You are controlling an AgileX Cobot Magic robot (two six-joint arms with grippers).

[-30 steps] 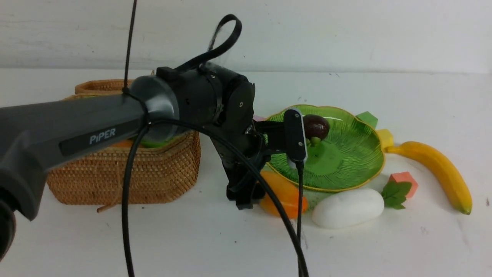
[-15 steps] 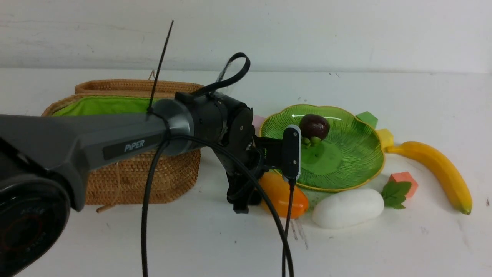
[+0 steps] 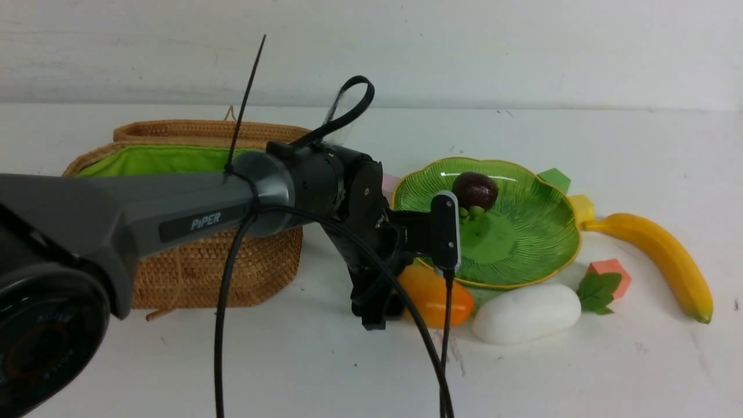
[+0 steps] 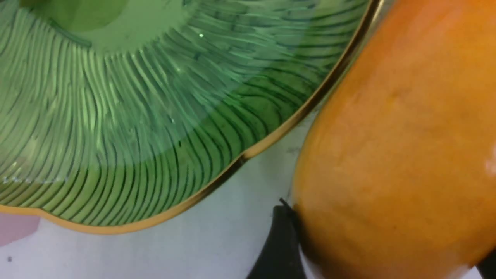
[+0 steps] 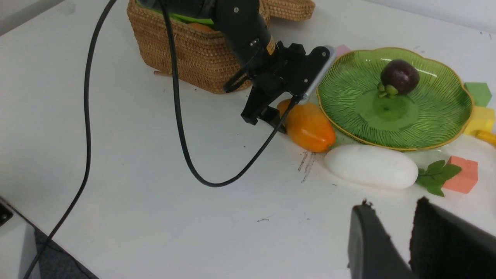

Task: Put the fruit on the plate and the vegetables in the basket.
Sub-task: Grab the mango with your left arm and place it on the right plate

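Note:
The orange-yellow mango (image 3: 444, 296) lies on the table against the plate's near rim. My left gripper (image 3: 395, 310) is down at its left end, jaws wide open astride it. One finger (image 4: 285, 232) touches the mango (image 4: 399, 135) on its side. The green leaf-shaped plate (image 3: 522, 255) holds the dark-purple mangosteen (image 3: 475, 190). To the right of the plate the banana (image 3: 662, 255) lies on the table. The white radish (image 3: 525, 313) lies in front of the plate. The wicker basket (image 3: 244, 273) stands at the left. My right gripper (image 5: 393, 203) hangs slightly open and empty, short of the radish (image 5: 372, 166).
Small cubes lie around the plate: green (image 3: 554, 179), yellow (image 3: 582, 209), coral (image 3: 609, 276), pink (image 3: 390, 183). The basket's lid (image 3: 197, 129) lies open behind it. The left arm's black cable (image 3: 429, 360) loops down across the table in front of the mango.
My left wrist has dropped lower and shifted slightly right at the mango. The mango has slid a little to the right with it, staying on the table.

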